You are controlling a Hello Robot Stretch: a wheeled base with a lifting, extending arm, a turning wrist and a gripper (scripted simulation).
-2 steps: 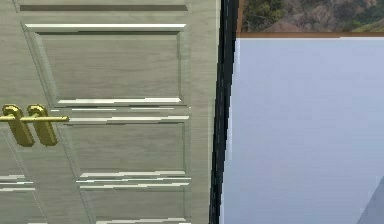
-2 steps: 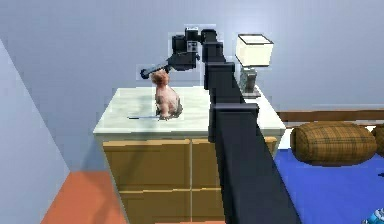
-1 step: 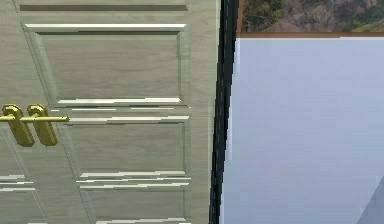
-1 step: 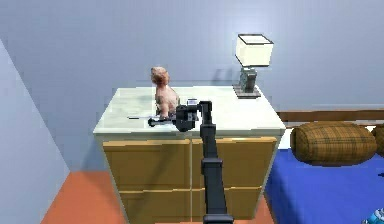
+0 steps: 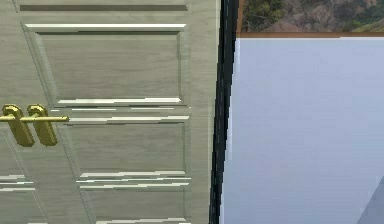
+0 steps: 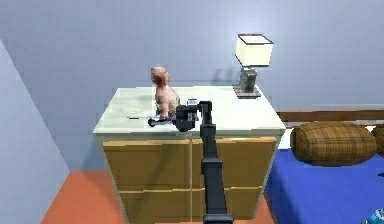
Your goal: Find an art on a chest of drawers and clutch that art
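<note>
One pinkish statue (image 6: pixel 163 92) stands upright on the chest (image 6: pixel 238 116), just above the pincer (image 6: pixel 153 122) in the arm side view, so probably a little farther out. With the statue right behind it, I cannot tell whether the pincer holds anything.

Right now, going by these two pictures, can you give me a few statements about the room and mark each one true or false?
1. A small pinkish statue stands on the chest of drawers. True.
2. The lamp stands on the floor. False: it stands on the chest's top.
3. The gripper is right by the lamp. False: it is near the statue, well away from the lamp.
4. The door has brass handles. True.
</note>
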